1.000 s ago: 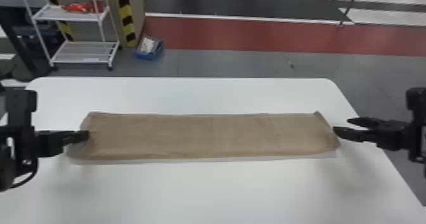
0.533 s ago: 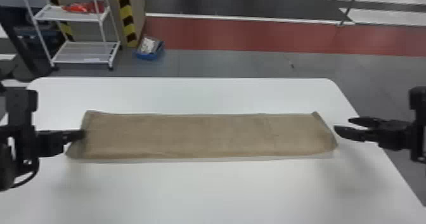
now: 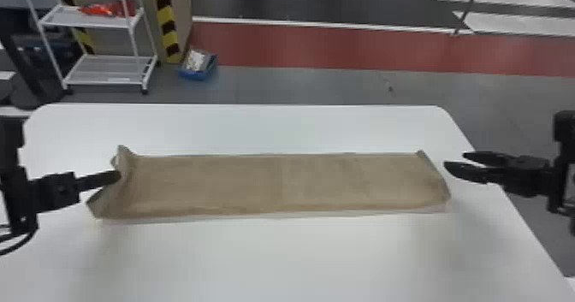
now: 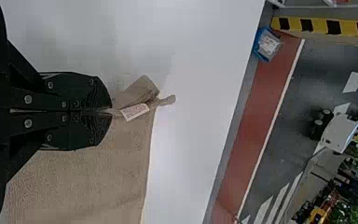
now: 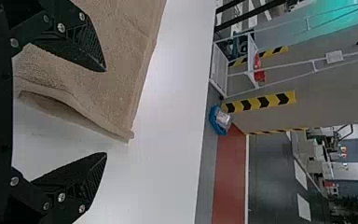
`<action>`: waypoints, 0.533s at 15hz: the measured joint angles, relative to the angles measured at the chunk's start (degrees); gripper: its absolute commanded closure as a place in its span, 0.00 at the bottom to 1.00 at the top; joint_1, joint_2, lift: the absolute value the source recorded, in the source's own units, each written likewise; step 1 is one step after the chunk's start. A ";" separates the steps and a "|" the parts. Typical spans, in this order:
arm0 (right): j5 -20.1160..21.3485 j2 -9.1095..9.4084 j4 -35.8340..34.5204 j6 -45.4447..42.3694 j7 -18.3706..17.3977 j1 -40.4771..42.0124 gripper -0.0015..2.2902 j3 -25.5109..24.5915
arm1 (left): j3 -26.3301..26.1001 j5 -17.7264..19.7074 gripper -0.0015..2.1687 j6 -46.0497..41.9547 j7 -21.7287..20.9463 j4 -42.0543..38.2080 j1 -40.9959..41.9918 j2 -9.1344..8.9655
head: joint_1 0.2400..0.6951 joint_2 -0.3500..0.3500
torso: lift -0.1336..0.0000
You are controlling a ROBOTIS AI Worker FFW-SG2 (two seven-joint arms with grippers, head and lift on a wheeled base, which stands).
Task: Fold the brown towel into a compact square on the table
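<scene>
The brown towel [image 3: 274, 183] lies as a long folded strip across the white table, its left end lifted and creased. At that end is my left gripper [image 3: 119, 177]. In the left wrist view the left gripper [image 4: 111, 111] is shut on the edge of the towel [image 4: 84, 177], beside a small white tag. My right gripper [image 3: 454, 162] stands just off the strip's right end. From the right wrist, the right gripper [image 5: 106, 112] has its fingers spread wide, with the layered corner of the towel [image 5: 88, 88] near them, not gripped.
White table [image 3: 265, 258] extends in front of and behind the towel. Beyond its far edge stand a white shelf cart [image 3: 107, 70] and a blue box [image 3: 198, 66] on the floor.
The left gripper has moved inward to the right, and the towel's left end has risen and bunched up with it. The right arm has stayed nearly still.
</scene>
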 measured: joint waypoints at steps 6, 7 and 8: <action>-2.10 4.11 -6.49 0.97 -0.74 2.80 0.17 0.08 | -2.31 5.33 0.82 6.66 3.58 -4.70 -1.95 -2.58 | 1.00 0.31 | 0.07; -3.00 4.89 -7.34 0.52 -1.41 3.57 0.21 0.07 | -3.06 5.88 0.82 6.71 4.60 -4.54 -2.58 -2.82 | 1.00 0.31 | 0.07; -4.27 5.86 -7.99 -0.11 -1.95 4.43 0.29 0.18 | -3.84 6.79 0.82 6.68 5.81 -4.17 -3.39 -3.02 | 1.00 0.31 | 0.07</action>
